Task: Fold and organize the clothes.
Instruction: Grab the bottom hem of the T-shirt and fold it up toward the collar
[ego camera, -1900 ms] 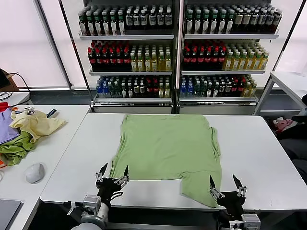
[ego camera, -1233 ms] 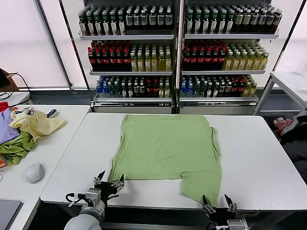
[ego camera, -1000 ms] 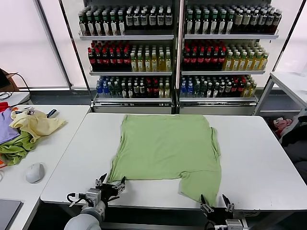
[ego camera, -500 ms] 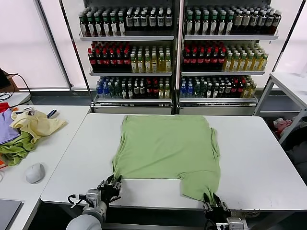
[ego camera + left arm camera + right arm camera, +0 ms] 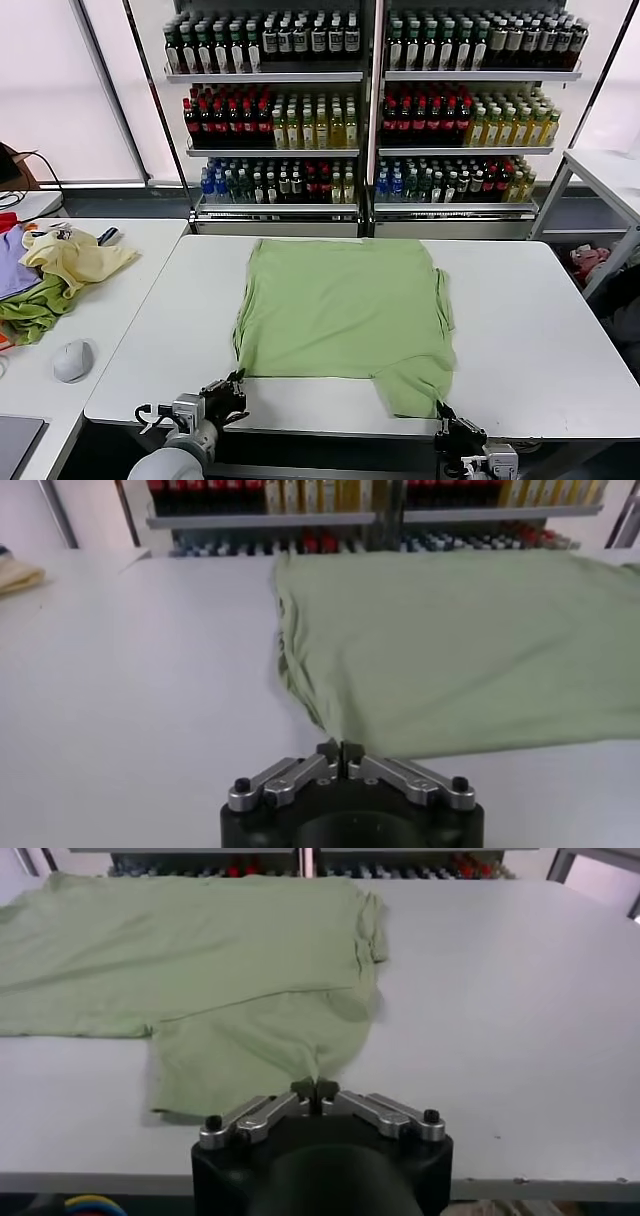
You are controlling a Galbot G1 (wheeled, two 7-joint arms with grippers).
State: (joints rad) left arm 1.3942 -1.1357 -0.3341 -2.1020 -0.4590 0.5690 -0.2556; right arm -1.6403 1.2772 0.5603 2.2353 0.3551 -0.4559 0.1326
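Note:
The clothes, one light green shirt, lie spread flat on the white table, plain side up, with a flap reaching toward the front edge on the right. My left gripper is at the table's front edge, shut on the shirt's near left corner. In the left wrist view the left gripper has its jaws pressed together on the cloth. My right gripper is shut on the near right flap. In the right wrist view the right gripper pinches the shirt at the flap's tip.
A side table at the left carries a pale yellow garment, a darker green cloth, a purple cloth and a grey mouse. Shelves of bottles stand behind the table. Another table is at the far right.
Both grippers went from open to shut on the shirt's near edge. The shirt's near left corner and right flap lie about where they were.

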